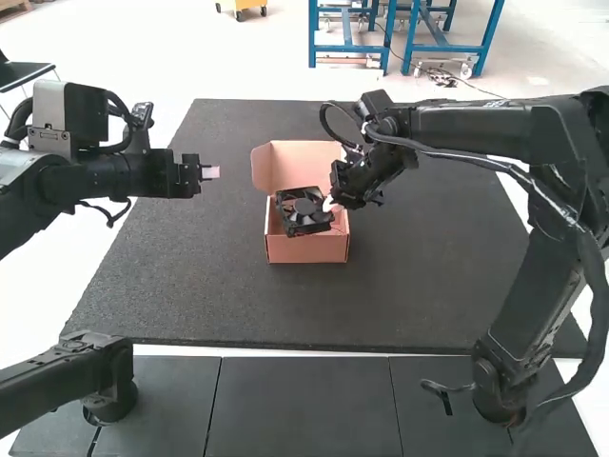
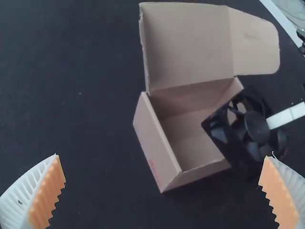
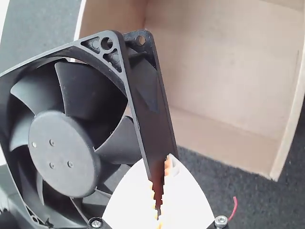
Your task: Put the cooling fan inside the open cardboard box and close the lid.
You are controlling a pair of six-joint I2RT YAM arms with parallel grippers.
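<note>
An open cardboard box [image 1: 306, 238] stands mid-mat with its lid [image 1: 290, 164] upright at the back. My right gripper [image 1: 333, 202] is shut on the frame of a black cooling fan [image 1: 303, 212], holding it tilted over the box's opening. The right wrist view shows the fan [image 3: 71, 143] clamped edge-on between the white ribbed fingers [image 3: 181, 191], the box interior [image 3: 224, 71] beyond. My left gripper [image 1: 211, 172] hovers open to the left of the box, apart from it. In the left wrist view the box [image 2: 183, 138] and fan [image 2: 248, 131] lie ahead between its spread fingers [image 2: 45, 188].
A black mat [image 1: 190, 276] covers the table, with bare room around the box. Dark panels [image 1: 304, 400] line the front edge.
</note>
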